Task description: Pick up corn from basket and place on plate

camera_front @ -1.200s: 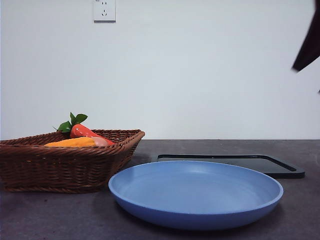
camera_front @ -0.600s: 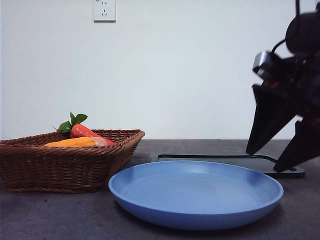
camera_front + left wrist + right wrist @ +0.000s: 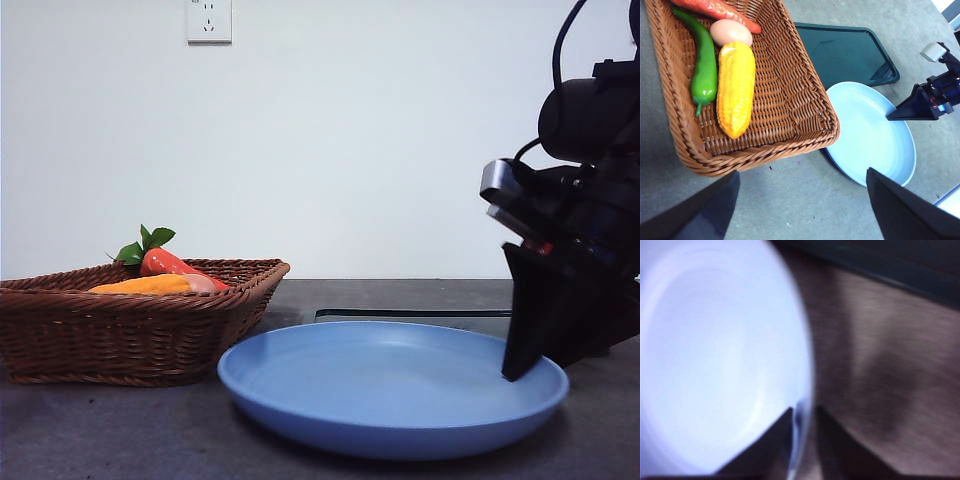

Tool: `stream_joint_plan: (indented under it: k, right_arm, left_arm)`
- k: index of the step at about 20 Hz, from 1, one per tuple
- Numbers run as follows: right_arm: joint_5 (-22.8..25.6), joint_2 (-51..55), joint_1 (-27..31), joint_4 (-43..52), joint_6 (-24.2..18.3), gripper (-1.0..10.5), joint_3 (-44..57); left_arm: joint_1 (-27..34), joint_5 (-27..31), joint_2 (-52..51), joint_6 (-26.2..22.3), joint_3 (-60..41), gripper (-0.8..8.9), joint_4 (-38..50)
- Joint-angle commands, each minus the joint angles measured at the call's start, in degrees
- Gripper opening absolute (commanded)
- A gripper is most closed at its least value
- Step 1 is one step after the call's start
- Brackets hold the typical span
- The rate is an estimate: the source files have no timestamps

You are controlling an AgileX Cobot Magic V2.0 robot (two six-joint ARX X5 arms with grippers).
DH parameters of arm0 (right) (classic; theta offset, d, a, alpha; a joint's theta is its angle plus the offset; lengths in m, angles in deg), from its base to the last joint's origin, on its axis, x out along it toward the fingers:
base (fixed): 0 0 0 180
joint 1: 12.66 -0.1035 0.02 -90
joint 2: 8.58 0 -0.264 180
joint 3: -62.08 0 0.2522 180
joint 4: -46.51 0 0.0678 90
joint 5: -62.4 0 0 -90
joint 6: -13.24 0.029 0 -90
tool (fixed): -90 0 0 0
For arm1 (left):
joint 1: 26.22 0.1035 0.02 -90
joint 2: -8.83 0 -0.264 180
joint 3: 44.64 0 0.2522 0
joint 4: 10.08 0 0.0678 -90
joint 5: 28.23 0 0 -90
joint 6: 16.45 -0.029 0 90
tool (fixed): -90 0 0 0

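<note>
Right gripper (image 3: pixel 802 415) dropped onto plate (image 3: pixel 390 385) rim; front hides straddle.

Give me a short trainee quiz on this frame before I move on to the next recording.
1. True or false: the corn lies on the plate.
2. What lies right beside the corn in the basket? A: a green pepper. B: a banana. C: a spoon.
3. Which hand is down at the plate's rim?

Key: 1 false, it is in the basket. 2 A. 3 the right hand.
</note>
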Motion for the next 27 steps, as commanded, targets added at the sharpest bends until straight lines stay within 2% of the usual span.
stream_joint_plan:
  k: [1, 6, 10, 15, 18, 21, 27]
  right_arm:
    - [2.84, -1.03, -0.26, 0.28, 1.40, 0.0, -0.96]
    - [2.75, 0.85, -0.15, -1.60, 2.58, 0.0, -1.62]
    - [2.80, 8.94, 0.26, -6.21, 2.56, 0.0, -2.03]
    - [3.04, 22.71, 2.54, -13.29, 2.34, 0.0, -2.05]
    - [3.04, 29.92, 4.48, -15.96, 2.60, 0.0, -2.27]
    - [3.02, 34.64, 5.90, -17.16, 2.75, 0.0, -2.34]
    - [2.78, 38.23, 6.95, -17.94, 3.06, 0.0, -2.34]
  left_arm:
    - [-0.11, -0.24, 0.44, 0.11, 1.29, 4.12, 0.81]
    - [-0.13, -0.22, 2.43, 0.11, 1.95, 4.12, 1.01]
    - [-0.70, 0.44, 7.15, 0.04, 5.05, 4.12, 2.75]
    - [-7.19, 7.63, 18.25, -0.52, 9.03, 4.12, 8.50]
    - [-13.31, 17.62, 27.58, -2.51, 12.79, 4.12, 10.49]
    - [-16.74, 25.86, 36.46, -3.91, 16.44, 4.12, 11.89]
    - [-19.87, 31.32, 52.06, -4.85, 21.22, 4.12, 13.92]
